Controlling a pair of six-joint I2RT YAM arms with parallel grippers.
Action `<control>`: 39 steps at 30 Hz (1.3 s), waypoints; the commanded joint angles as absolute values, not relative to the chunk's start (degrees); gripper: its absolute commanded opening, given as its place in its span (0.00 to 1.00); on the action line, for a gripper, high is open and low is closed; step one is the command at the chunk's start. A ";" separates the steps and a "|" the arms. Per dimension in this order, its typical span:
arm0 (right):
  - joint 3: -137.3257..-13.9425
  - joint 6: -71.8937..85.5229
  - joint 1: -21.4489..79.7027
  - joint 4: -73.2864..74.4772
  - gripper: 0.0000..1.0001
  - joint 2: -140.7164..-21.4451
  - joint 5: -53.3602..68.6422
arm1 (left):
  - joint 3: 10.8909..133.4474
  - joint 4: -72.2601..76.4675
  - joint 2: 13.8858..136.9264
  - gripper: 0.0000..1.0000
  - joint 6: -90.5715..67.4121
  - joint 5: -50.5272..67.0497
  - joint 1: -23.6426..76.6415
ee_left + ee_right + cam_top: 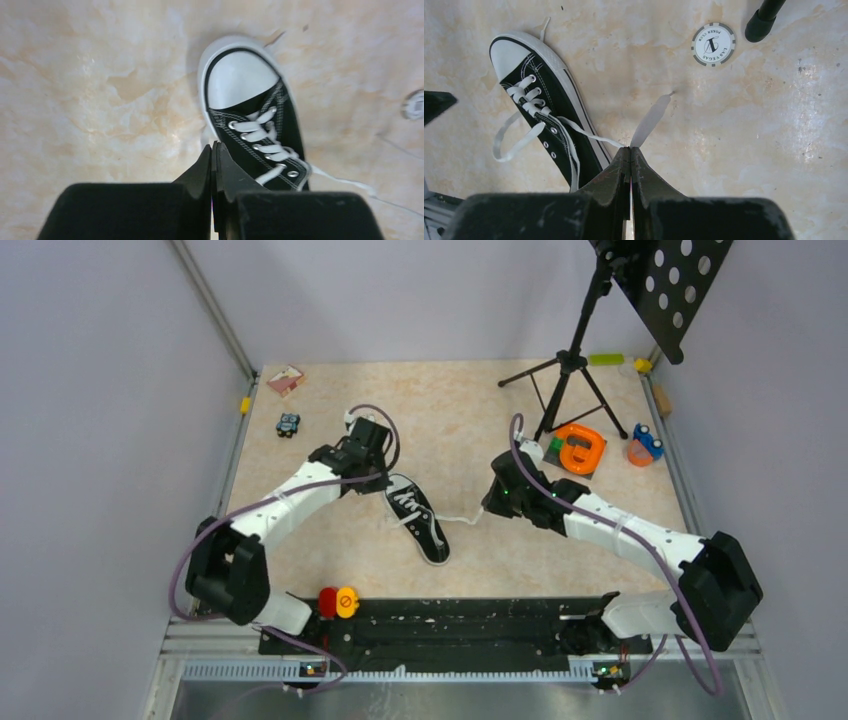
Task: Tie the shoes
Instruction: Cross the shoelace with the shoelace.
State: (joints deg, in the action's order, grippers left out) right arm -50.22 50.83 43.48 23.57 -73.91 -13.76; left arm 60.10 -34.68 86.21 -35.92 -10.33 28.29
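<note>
The shoe (420, 525) is a black low-top sneaker with a white toe cap, lying in the middle of the table with its toe toward the back left. My left gripper (385, 472) hangs beside the toe end; in its wrist view the gripper (214, 146) is shut, with a white lace (205, 134) lying below its tips next to the shoe (250, 85). My right gripper (491, 508) sits right of the shoe. In the right wrist view the gripper (630, 148) is shut on the other lace (650, 119), which stretches back to the shoe (555, 90).
A poker chip (713, 44) and a tripod foot (764, 20) lie beyond the right gripper. The tripod (565, 370) stands at the back right, beside an orange object (580, 448) and a blue-orange item (645, 445). A small toy car (288, 424) and a pink box (286, 379) are back left.
</note>
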 commanded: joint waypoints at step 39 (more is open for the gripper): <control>-44.57 53.13 43.95 23.53 0.00 -68.17 -17.05 | 36.87 -19.44 77.17 0.50 -58.01 -2.59 25.92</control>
State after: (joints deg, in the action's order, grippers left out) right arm -45.19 52.42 43.48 23.79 -69.84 -16.16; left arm 39.09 -24.69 76.77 -57.32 -5.19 25.87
